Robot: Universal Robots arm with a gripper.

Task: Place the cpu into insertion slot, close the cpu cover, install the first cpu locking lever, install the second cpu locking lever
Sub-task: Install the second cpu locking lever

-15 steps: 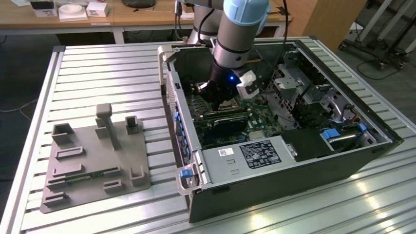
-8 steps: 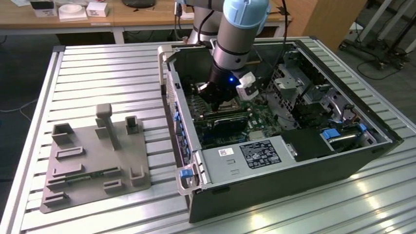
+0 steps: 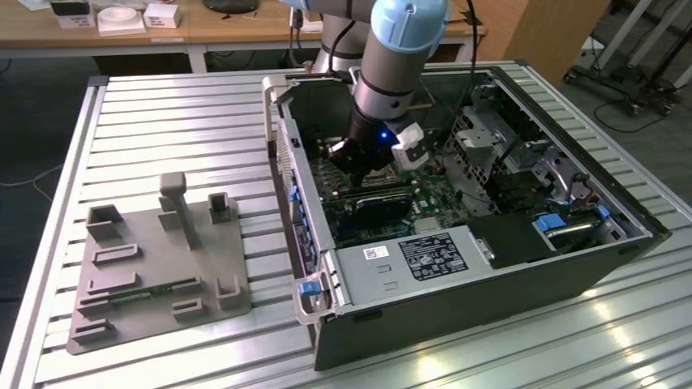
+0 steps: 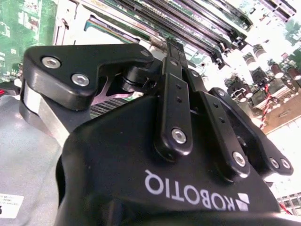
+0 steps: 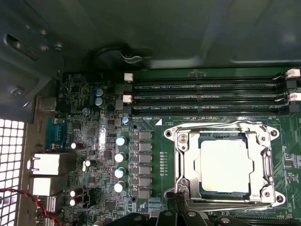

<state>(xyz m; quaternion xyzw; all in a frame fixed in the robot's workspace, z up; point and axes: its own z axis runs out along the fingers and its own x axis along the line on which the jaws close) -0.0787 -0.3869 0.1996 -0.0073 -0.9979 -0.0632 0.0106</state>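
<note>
in the second wrist view the black, bolted linkage of the tool [image 4: 171, 47] sits closest, its two slim fingers [image 4: 175, 89] drawn together into one narrow edge with no gap and nothing between them, tips aimed down at the board. just past those tips, in the first wrist view, the tool [image 5: 176, 207] sits at the near edge of the insertion slot [image 5: 225, 165], a square socket with a silvery metal rim set in green circuit board. the cpu [image 5: 226, 165], a small flat pale silvery-beige square chip, lies flat in the middle of that socket. the cpu cover [image 5: 188, 165], a thin silvery metal frame plate with a cut-out middle, lies down around the chip, with thin wire levers running along its sides; whether they are latched cannot be told. beside the socket stands a row of small silver-topped cylindrical capacitors [image 5: 120, 162], and beyond it run long narrow black memory slots [image 5: 209, 96] with white end clips. farther out, in the exterior view, the grey and pale blue robot arm [image 3: 395, 49] reaches down into the open black computer case [image 3: 465, 219], which lies on its side on the ribbed silvery metal table [image 3: 173, 121]. well apart from the case, towards the exterior view's left, a flat grey plastic fixture plate [image 3: 157, 271] with upright holders rests on the same table. at the far back stands a wooden desk [image 3: 216, 24] carrying small white boxes.
</note>
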